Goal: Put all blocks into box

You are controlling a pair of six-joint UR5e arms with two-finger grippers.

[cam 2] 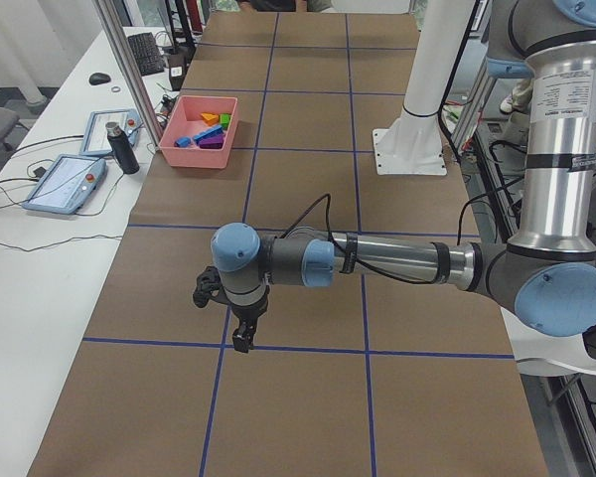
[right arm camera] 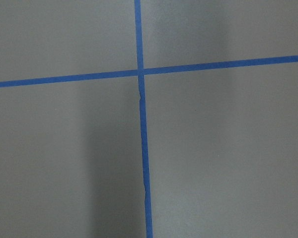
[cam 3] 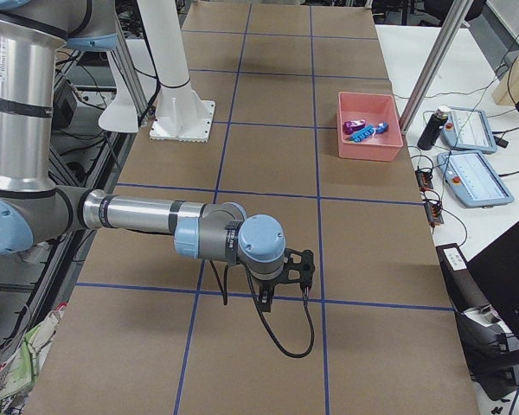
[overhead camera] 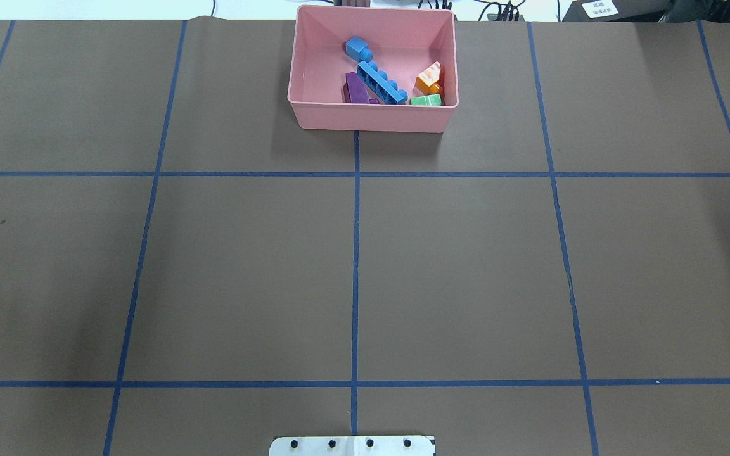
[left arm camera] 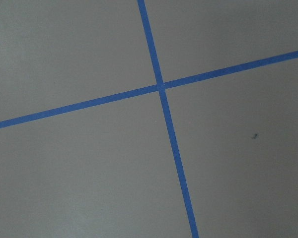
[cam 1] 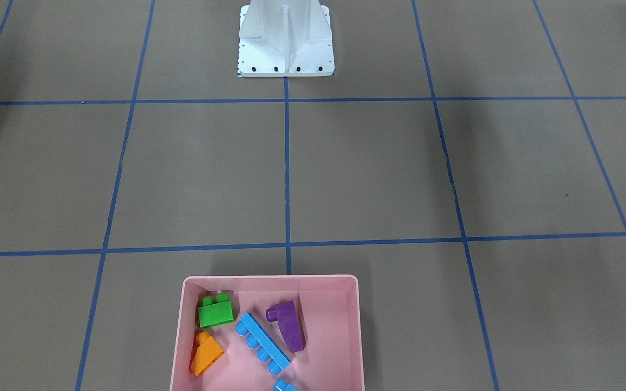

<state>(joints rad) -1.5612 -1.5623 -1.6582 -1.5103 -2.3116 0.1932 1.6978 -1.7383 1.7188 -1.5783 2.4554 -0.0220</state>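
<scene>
One pink box [overhead camera: 371, 123] holds five: green brick [cam 1: 216, 312], orange brick [cam 1: 206, 354], purple brick [cam 1: 290, 326], long light-blue brick [cam 1: 263, 344], small light-blue brick [overhead camera: 358, 47]. Well apart from it hang the left tool [cam 2: 240, 338] and right tool [cam 3: 285, 290]; how far open, I cannot tell.

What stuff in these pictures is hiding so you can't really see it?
- The small light-blue block: in the front-facing view, the picture's bottom edge cuts it off.
- The green block: in the overhead view, the near wall of the box hides its lower part.
- The left gripper and right gripper: they show only in the side views, so open or shut cannot be told.
</scene>
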